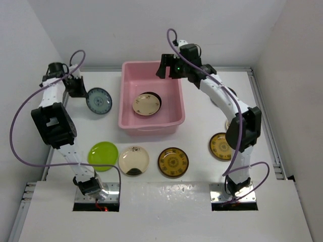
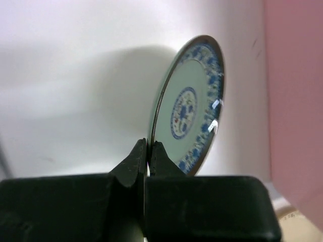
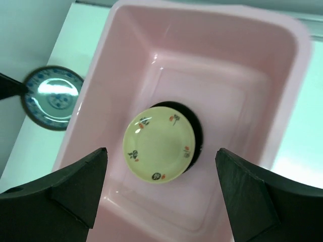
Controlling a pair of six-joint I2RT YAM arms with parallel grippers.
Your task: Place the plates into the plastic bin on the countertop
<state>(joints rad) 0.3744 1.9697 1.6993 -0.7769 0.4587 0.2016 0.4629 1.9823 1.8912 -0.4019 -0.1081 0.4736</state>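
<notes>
Left gripper (image 2: 148,149) clamps the round teal blue-patterned plate (image 2: 189,108) by its rim, likely for carrying.
The plate is at nine o'clock of the pink rectangular plastic bin (image 1: 126,108); right gripper (image 3: 160,151) gapes wide above the bin, empty.

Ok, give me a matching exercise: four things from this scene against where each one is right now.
Things:
1. blue-patterned round plate
2. cream flowered round plate
3. lime green round plate
4. right gripper

Places:
A. flat on the white countertop
B. open, above the pink plastic bin
C. clamped by its rim in the left gripper
D. in the bin, on a black plate

Pairs: 1-C, 2-D, 3-A, 4-B
</notes>
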